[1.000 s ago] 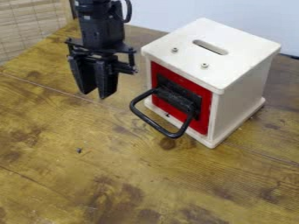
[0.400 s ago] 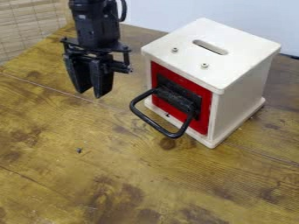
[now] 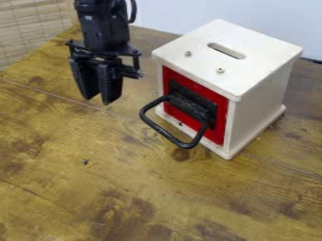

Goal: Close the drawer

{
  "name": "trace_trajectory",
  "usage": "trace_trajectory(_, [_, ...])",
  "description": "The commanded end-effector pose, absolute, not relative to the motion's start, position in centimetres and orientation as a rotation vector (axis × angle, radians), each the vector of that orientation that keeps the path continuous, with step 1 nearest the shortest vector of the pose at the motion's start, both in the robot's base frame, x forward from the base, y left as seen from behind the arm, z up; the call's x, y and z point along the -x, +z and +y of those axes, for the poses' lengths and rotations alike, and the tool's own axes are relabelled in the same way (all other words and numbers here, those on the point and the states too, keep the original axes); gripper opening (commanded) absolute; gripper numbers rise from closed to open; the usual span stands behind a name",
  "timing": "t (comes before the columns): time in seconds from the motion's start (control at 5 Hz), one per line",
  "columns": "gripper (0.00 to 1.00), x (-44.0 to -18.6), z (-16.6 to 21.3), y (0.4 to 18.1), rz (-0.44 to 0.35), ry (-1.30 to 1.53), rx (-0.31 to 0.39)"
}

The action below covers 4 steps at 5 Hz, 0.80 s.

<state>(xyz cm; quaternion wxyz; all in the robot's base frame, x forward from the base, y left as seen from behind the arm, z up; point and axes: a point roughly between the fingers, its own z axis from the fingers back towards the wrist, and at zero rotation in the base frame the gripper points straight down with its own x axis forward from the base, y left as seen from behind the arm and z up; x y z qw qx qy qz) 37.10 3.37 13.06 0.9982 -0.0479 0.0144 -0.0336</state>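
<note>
Red drawer front (image 3: 199, 106) with big black loop handle (image 3: 172, 122) | on small white box, right of middle | looks light and stiff, push the hard front | black gripper (image 3: 100, 94) hangs left, fingers slightly spread, holding nothing

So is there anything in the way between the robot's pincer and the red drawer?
Nothing visible. The pincer hangs above bare wooden table, left of the drawer. Only the drawer's own black loop handle sticks out toward it.
</note>
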Motion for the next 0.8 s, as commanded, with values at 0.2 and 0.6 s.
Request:
trace_trajectory(0.2, [1.00,-36.71,4.32,17.19,-0.102,-0.057,0.073])
trace_trajectory(0.6, [0.00,-36.63,4.23,17.36,-0.117,-0.051,0.064])
